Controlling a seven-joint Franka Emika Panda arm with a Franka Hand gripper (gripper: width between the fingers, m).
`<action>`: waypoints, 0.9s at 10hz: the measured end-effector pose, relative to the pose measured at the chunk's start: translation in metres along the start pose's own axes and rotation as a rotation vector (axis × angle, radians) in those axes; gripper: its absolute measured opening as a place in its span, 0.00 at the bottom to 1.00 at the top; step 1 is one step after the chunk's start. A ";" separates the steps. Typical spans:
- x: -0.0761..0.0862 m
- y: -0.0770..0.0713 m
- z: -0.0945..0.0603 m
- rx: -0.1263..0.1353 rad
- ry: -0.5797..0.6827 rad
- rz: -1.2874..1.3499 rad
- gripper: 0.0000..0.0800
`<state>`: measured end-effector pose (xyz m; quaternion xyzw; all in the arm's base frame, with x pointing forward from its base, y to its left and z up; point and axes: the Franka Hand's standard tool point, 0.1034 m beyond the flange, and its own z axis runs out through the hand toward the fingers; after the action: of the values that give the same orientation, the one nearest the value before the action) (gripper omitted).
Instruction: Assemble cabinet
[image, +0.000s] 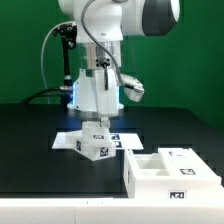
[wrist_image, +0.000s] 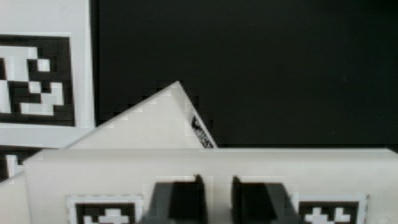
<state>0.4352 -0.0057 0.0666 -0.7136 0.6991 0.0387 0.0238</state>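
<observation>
My gripper points straight down over the middle of the table. It is shut on a white cabinet part with black-and-white tags, held just above the table. In the wrist view the two dark fingers stand close together with a thin strip of the white part between them and a tag on either side. A white wedge-shaped corner of a separate block shows beyond them. The compartmented cabinet box lies at the front on the exterior view's right, apart from the gripper.
The marker board lies flat on the black table under and beside the held part; one of its tags shows in the wrist view. A green wall stands behind the arm. The table's white front edge runs along the bottom.
</observation>
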 end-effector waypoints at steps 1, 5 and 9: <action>-0.013 -0.001 0.001 0.019 0.005 0.037 0.08; -0.058 -0.005 -0.003 -0.057 -0.020 -0.069 0.08; -0.066 -0.011 -0.004 -0.038 -0.014 -0.054 0.08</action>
<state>0.4455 0.0600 0.0758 -0.7323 0.6785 0.0562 0.0163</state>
